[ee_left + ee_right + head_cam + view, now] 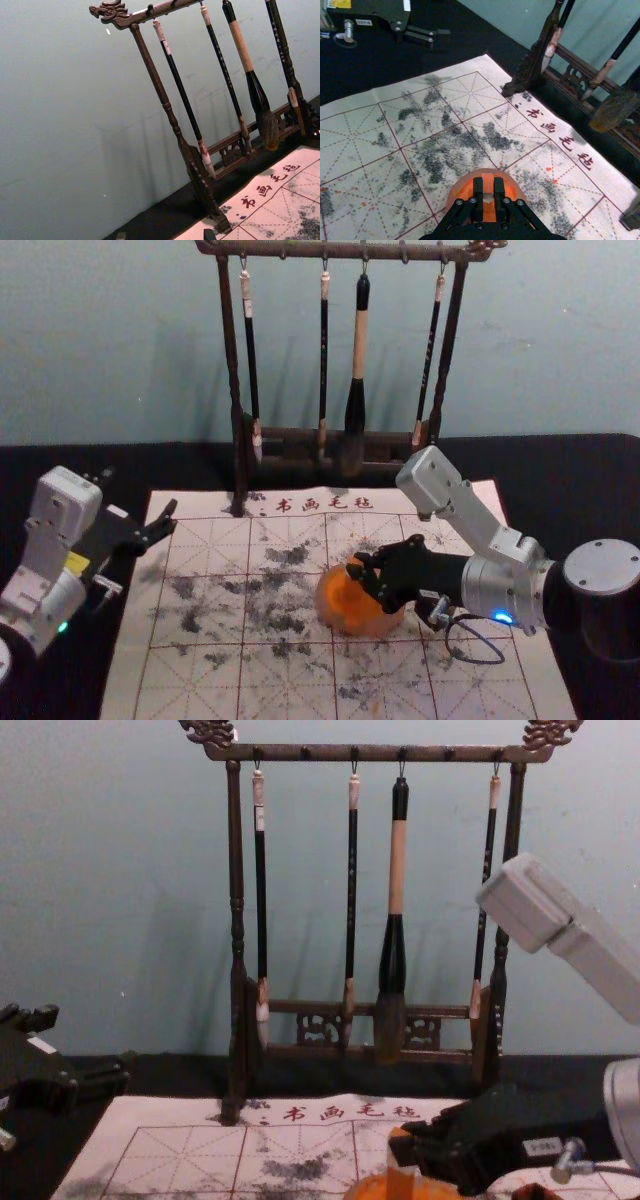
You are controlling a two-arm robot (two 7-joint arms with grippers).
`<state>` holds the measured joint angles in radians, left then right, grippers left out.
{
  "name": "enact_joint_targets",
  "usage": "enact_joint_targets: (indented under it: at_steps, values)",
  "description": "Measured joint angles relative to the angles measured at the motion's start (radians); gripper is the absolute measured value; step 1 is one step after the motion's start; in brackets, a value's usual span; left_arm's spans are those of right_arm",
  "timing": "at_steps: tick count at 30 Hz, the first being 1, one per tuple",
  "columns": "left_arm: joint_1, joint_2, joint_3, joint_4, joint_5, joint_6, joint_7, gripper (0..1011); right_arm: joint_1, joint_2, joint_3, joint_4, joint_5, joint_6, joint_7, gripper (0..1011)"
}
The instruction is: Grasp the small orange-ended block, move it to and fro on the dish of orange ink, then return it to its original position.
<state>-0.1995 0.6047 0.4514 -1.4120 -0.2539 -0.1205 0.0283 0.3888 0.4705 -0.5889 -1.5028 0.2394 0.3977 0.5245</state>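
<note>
At the left, the left gripper (171,517) is parked beside the mat, its metal fingers spread. The pale, soft-looking mat (200,680) carries a red grid and smudgy grey-black ink stains (rather like lichen), over a dark counter (560,470). Behind the dish stands a dark wooden rack (237,920) with turned posts and dragon-carved ends, its slim brushes (353,900) and one fat-bristled brush (397,870) hanging tips down. The round, translucent dish (345,615) glows orange; the right gripper (368,575) reaches across from the right, hiding part of it, and pinches the block (400,1152) over it. The block is smooth, narrow and straight-sided, its long axis about upright, one end toward the dish; whether it touches the ink, I cannot tell.
</note>
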Motion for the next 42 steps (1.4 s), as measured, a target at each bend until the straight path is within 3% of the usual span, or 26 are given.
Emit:
enact_joint_targets:
  at_steps: [10,21,31,42]
  values:
    - [0.0,0.0,0.0,0.0,0.0,0.0,0.0,1001,-0.006,0.007,0.017,-0.001,-0.002,0.0,-0.003,78]
    - [0.0,0.0,0.0,0.0,0.0,0.0,0.0,1001,-0.038,0.038,0.033,-0.049,0.019,0.004,0.009,78]
    - [0.0,0.0,0.0,0.0,0.0,0.0,0.0,1001,-0.052,0.053,0.027,-0.082,0.042,0.011,0.025,78]
    - [0.0,0.0,0.0,0.0,0.0,0.0,0.0,1001,-0.034,0.039,0.013,-0.062,0.052,0.014,0.019,79]
